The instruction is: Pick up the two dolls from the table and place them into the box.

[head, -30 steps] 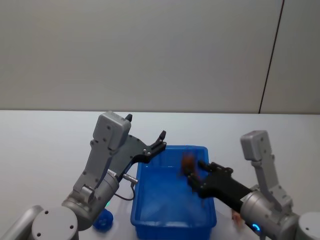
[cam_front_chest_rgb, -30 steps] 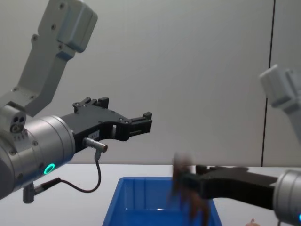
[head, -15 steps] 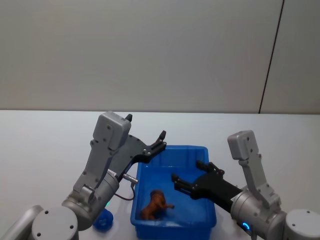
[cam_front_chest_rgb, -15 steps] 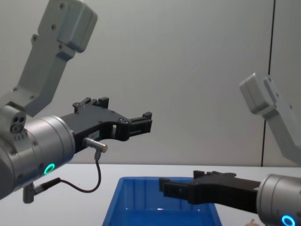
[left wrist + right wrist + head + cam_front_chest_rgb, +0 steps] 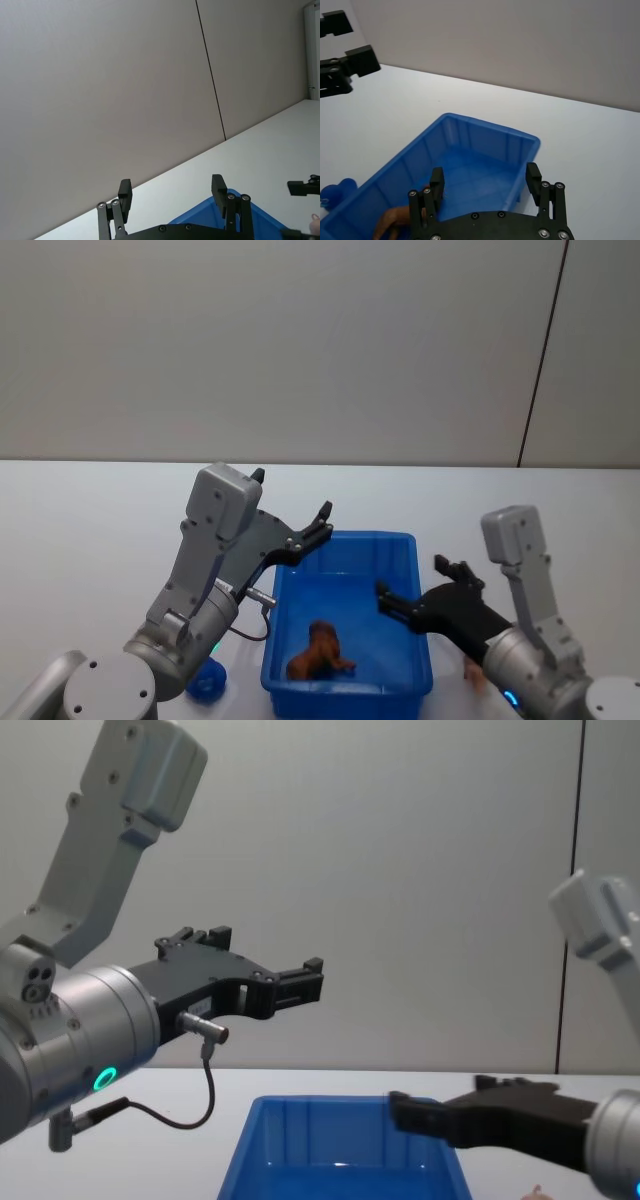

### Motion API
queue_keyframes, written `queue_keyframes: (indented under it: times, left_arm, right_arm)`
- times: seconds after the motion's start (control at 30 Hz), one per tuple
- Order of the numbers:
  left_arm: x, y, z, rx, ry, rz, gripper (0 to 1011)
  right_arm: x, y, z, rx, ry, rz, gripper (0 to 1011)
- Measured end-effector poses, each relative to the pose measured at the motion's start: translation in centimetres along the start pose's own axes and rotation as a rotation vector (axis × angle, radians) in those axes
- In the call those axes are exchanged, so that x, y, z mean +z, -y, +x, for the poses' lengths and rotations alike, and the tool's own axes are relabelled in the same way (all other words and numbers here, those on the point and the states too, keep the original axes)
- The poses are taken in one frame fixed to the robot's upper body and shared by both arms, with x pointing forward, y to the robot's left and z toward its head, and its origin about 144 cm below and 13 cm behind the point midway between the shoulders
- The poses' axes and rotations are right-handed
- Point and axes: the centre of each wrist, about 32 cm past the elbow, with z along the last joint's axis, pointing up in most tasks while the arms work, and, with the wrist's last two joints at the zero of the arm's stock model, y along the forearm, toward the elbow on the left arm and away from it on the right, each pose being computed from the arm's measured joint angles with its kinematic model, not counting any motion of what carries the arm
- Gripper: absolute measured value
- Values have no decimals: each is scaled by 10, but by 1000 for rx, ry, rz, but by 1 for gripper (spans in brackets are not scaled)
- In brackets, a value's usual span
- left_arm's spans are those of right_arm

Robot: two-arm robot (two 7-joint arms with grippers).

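Head view, small blue object (image 5: 207,680) beside box (image 5: 350,537)

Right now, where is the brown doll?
Head view: the brown doll lies inside the blue box, at its near end, left of the right hand.

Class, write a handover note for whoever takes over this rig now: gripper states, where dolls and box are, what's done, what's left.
Left gripper: open, empty, raised by the box's far left corner.
Right gripper: open, empty, above the box's right rim.
Brown doll: inside the box, near end.
Pink doll: on the table right of the box, partly hidden by the right arm.
Done: brown doll boxed. Left: pink doll into the box.
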Motion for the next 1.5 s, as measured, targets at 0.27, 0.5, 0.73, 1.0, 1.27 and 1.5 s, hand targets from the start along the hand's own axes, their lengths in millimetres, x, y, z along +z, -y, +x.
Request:
queue_keyframes:
  times: [0.27, 0.5, 0.73, 1.0, 1.27, 1.5]
  left_arm:
    - [0, 0, 0, 0, 0, 0, 1002]
    - [0, 0, 0, 0, 0, 0, 1002]
    - [0, 0, 0, 0, 0, 0, 1001]
    - [0, 0, 0, 0, 0, 0, 1002]
    - [0, 0, 0, 0, 0, 0, 1002]
    - [0, 0, 0, 0, 0, 0, 1002]
  right_arm:
    - [-1, 14, 0, -103, 14, -7, 1001]
    - [-2, 29, 1, -206, 28, -38, 1001]
    - [-4, 38, 1, -262, 34, -70, 1001]
    - [-8, 43, 0, -288, 28, -101, 1001]
    - [-13, 41, -2, -286, 15, -127, 1001]
    - [-18, 36, -6, -278, 4, -153, 1001]
